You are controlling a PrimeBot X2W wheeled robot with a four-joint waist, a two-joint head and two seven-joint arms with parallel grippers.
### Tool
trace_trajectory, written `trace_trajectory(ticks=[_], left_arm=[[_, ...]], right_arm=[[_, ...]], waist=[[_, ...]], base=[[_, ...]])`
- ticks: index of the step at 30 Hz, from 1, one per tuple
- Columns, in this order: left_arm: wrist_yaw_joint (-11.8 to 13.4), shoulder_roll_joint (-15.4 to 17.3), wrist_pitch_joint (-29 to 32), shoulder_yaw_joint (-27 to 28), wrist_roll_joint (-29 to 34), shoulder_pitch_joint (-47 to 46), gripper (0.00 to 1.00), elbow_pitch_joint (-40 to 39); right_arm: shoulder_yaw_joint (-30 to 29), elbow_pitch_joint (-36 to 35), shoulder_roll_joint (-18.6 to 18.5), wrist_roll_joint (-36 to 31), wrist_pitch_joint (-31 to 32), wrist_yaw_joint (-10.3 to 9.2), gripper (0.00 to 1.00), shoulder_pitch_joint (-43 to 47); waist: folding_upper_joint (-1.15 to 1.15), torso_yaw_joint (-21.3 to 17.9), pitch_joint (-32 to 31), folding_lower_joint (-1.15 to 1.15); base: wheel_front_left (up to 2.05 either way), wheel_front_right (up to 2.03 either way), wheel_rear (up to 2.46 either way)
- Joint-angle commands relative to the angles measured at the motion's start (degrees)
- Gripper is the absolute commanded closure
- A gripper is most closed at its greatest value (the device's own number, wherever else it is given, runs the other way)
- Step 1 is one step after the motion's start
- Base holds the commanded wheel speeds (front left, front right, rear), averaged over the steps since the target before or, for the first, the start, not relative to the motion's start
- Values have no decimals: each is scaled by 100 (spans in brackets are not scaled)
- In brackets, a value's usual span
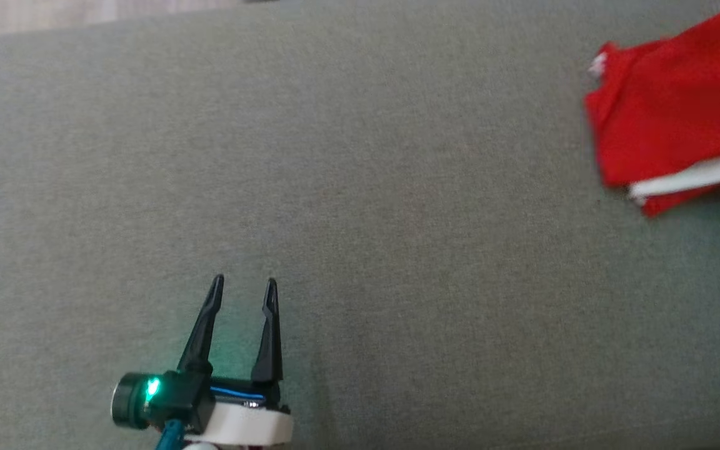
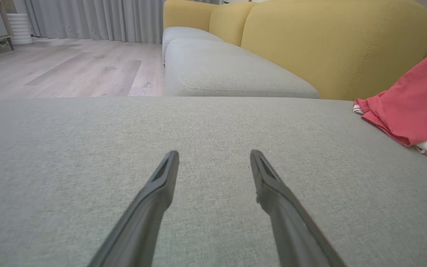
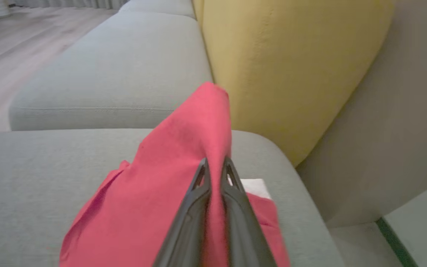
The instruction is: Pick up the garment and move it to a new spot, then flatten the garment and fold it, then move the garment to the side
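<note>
The garment (image 1: pixel 679 112) is red cloth with a white band, at the right edge of the grey cushion (image 1: pixel 360 187) in the head view. In the right wrist view the garment (image 3: pixel 176 178) rises in a peak, and my right gripper (image 3: pixel 215 165) is shut on a fold of it, red cloth pinched between the two dark fingers. My left gripper (image 1: pixel 244 284) stands open at the lower left, over bare cushion, far from the cloth. From the left wrist view, the garment (image 2: pixel 413 107) lies off to the right of my open left gripper (image 2: pixel 213 155).
A yellow sofa back (image 2: pixel 332 44) runs behind the cushion, with another grey seat cushion (image 2: pixel 228 70) beyond. Wooden floor (image 2: pixel 69 66) and grey curtains (image 2: pixel 95 18) lie further off. A grey wall (image 3: pixel 395 129) rises right of the sofa end.
</note>
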Motion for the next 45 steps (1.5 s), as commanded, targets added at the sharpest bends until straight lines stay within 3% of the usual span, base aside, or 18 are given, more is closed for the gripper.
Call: trace_trajectory(ticks=[1,2,3,12,22,26,28,33,37,45], left_arm=[[-22,-42,-55,187,58,-200,0,-210],[-66,-42,-55,184,43,-256,0,-227],[-86,-42,-55,184,25,-274,0,-225],[-225,-42,-55,75,-241,-246,0,-191],[206,-42,-55,60,-343,205,0,-32],[258,-42,-55,74,-324,307,0,-115],[263,-42,-55,115,-265,348,0,-198],[230,-42,-55,290,-142,530,0,-674],[195,-42,-55,447,-43,837,0,-944],[157,-42,-55,646,80,1199,0,-954]], right_arm=[[-171,-148,-397,-108,-19,39,100,-99],[-312,-127,-528,-203,1,39,58,-109],[-387,-113,-534,-238,20,39,0,-109],[-521,-489,294,-831,-325,39,0,584],[-93,-981,1763,-1298,-1114,39,0,2402],[-254,-1195,2286,-1764,-1565,39,0,2967],[-453,-1477,2541,-2085,-1630,39,0,3261],[-1267,-3126,3217,-2882,-1642,39,0,4182],[-1488,-3835,3437,-3283,-1643,39,0,4899],[-1545,-3996,3557,-3196,-1643,39,0,5329]], waist=[[0,-151,225,-1],[0,-166,274,-1],[0,-169,281,-1],[0,-16,-344,-1],[0,392,-1536,-1],[0,561,-1773,-1],[0,643,-1857,-1],[0,695,-1927,-1],[0,642,-1970,-1],[0,540,-1968,-1]], base=[[0,0,0],[0,0,0],[0,0,0],[0,0,0],[0,0,0],[0,0,0],[0,0,0],[0,0,0],[0,0,0],[0,0,0]])
